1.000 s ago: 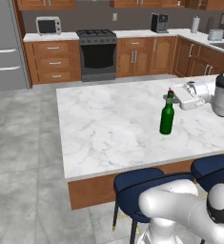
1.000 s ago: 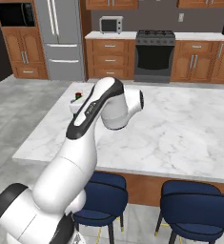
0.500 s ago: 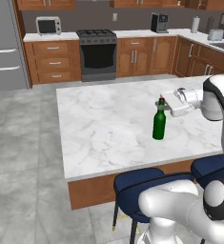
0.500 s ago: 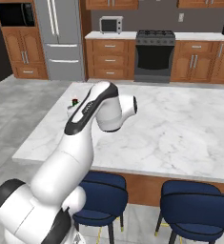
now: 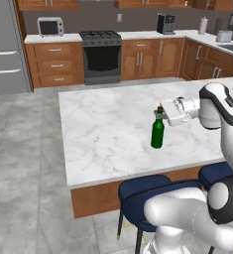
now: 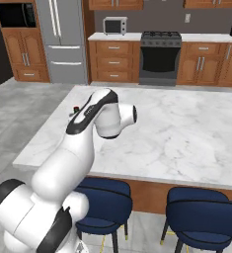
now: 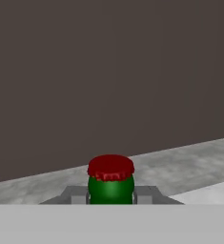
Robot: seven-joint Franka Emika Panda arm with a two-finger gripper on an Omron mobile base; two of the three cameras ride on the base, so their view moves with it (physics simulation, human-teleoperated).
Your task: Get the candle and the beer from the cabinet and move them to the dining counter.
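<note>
White marble fills the middle of your left base view: that is the dining counter [image 5: 103, 129], with blue stools [image 5: 147, 191] along its near edge at the bottom.

Your beer [image 5: 158, 130] is held up straight above that counter, a bit right of the middle of the picture. Its base looks like it is still above the marble, but you cannot be sure from here. Your gripper [image 5: 163, 112] is clamped on the bottle's neck, just under the red cap [image 7: 110, 167]. In the hand view the cap sits low in the middle, with a grey finger [image 7: 147, 194] tight on each side.

You seem to be still carrying the beer. Next, set the bottle down flat, let go slowly, then pull the hand back without knocking the bottle.

After that, the candle has to be fetched.
</note>
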